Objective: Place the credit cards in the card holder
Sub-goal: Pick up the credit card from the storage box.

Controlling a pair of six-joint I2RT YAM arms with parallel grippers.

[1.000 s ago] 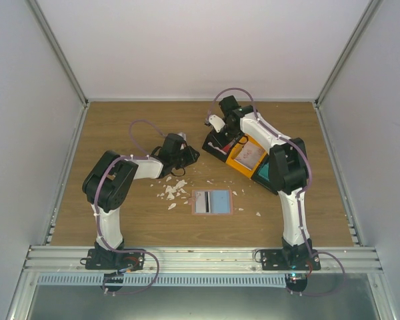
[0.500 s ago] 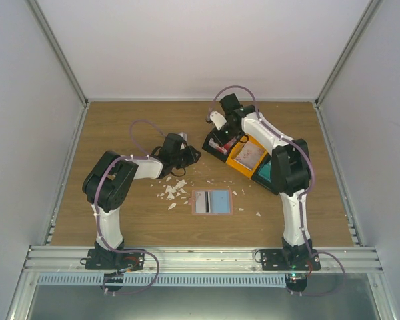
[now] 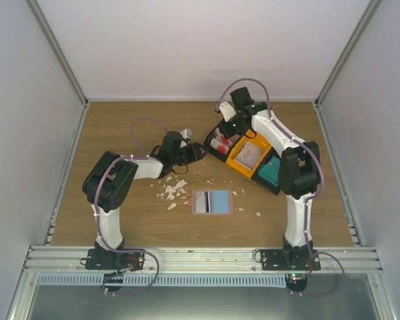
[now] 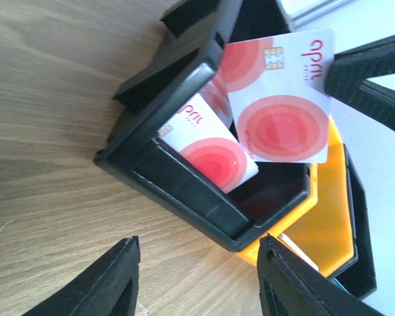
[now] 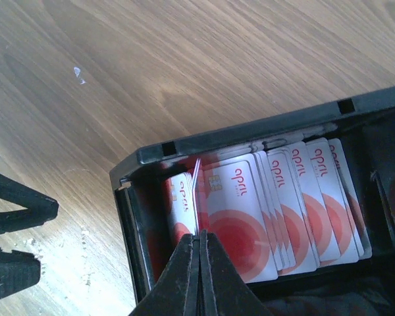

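Left wrist view shows one red-and-white card (image 4: 280,99) pinched by its edge in the closed right gripper (image 5: 199,263), tilted just above the black bin (image 4: 184,191). More credit cards (image 5: 309,197) stand in a row inside that bin. The left gripper (image 4: 197,249) hovers just beside the bin, jaws apart and empty. The card holder (image 3: 211,201) lies open on the table (image 3: 120,220), well apart from the bin.

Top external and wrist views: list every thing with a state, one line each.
card holder, open, lying flat.
black bin, upright, holding red-and-white cards.
gripped card, held by one edge over the black bin.
right tool, shut on gripped card.
left tool, open, empty.
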